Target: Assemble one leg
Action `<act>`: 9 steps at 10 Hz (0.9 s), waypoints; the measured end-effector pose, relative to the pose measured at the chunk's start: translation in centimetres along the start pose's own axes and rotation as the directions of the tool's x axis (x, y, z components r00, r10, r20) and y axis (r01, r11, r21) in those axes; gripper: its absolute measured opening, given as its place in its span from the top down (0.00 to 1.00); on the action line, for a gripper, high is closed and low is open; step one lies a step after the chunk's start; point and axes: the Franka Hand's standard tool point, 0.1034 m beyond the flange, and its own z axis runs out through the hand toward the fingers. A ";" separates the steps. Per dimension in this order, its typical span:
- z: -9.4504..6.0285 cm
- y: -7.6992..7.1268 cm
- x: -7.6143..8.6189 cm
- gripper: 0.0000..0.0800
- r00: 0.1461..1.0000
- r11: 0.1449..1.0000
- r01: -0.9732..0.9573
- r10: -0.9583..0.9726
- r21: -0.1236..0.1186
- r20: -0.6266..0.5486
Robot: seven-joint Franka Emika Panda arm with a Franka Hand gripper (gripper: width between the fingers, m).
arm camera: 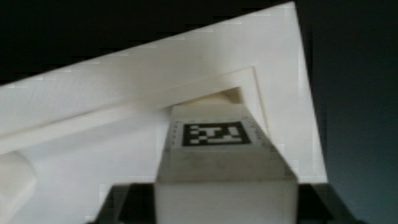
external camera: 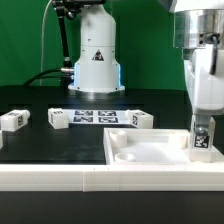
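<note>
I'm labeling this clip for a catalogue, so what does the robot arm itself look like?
The arm is glossy white with rounded casings, a triangular warning sticker on its base and blue light glowing at the foot. Dark cables trail beside it. The gripper is pale grey-white and blocky; the wrist view shows black fingertips.

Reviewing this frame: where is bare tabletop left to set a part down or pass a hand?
Free: the dark strip between the marker board and the white panel, and the patch between the two loose legs. Crowded: the panel's corner on the exterior view's right, where the gripper holds the leg upright.
</note>
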 end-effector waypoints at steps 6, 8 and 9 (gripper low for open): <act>0.0 -0.1 0.2 0.49 1.000 1.000 -0.006 0.006 0.001 0.000; 0.0 -0.1 0.2 0.32 1.000 1.000 0.009 -0.009 0.001 0.000; 0.0 -0.1 0.2 0.23 1.000 1.000 0.010 -0.010 0.001 0.000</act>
